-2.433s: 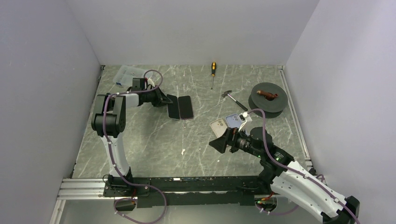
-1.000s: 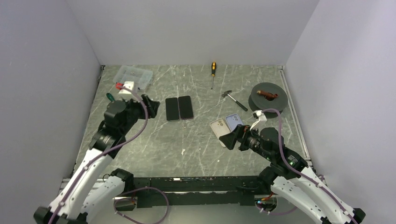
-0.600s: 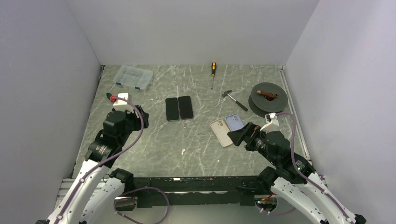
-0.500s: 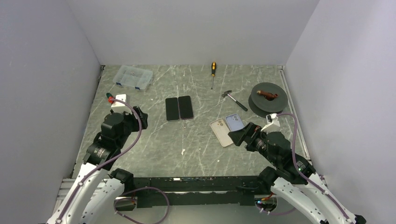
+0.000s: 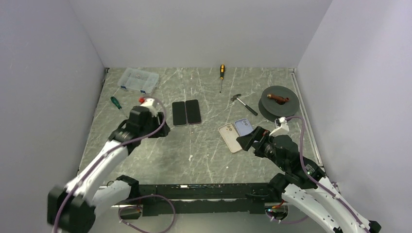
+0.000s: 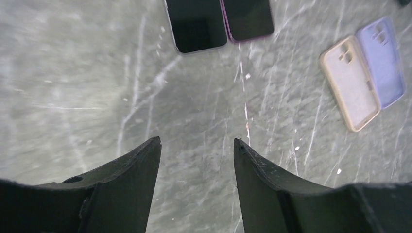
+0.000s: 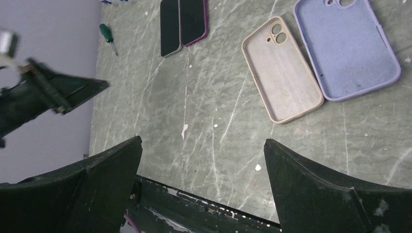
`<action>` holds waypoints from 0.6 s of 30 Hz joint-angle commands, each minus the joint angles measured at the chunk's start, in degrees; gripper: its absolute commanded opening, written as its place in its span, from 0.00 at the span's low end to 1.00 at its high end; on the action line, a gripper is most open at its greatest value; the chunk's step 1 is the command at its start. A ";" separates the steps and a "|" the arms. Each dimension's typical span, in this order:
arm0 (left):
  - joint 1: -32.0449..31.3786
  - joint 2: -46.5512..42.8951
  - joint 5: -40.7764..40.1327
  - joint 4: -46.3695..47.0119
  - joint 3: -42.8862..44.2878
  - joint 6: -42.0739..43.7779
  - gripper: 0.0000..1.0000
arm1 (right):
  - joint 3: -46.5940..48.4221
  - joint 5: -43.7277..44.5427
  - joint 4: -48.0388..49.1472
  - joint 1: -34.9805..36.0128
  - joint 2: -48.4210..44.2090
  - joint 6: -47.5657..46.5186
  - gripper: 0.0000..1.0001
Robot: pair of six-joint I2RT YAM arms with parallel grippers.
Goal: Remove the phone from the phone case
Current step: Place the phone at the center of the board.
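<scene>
Two phones lie screen-up side by side at mid-table: one with a grey rim point(image 5: 179, 113) point(image 6: 194, 24) point(image 7: 170, 26) and one with a purple rim point(image 5: 193, 111) point(image 6: 248, 17) point(image 7: 194, 22). Two empty cases lie open-side up to their right: a beige case point(image 5: 229, 137) point(image 6: 350, 82) point(image 7: 282, 70) and a lavender case point(image 5: 243, 127) point(image 6: 381, 60) point(image 7: 347, 48). My left gripper point(image 5: 160, 130) point(image 6: 196, 141) is open and empty, near-left of the phones. My right gripper point(image 5: 245, 141) point(image 7: 201, 141) is open and empty, just near-right of the cases.
A clear plastic box point(image 5: 139, 79) and a green screwdriver point(image 5: 115, 102) lie at the back left. An orange-handled screwdriver point(image 5: 221, 73), a hammer point(image 5: 244, 104) and a grey spool point(image 5: 278, 100) lie at the back right. Grey walls enclose the table.
My left arm pulled back from the phones toward the near left, then swung right again toward them. My right gripper drew back from the cases to the right. Both stayed empty.
</scene>
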 commanded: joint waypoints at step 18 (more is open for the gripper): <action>5.88 42.68 10.43 22.49 10.85 -8.08 0.61 | -1.12 0.09 1.95 -0.04 -0.26 2.51 1.00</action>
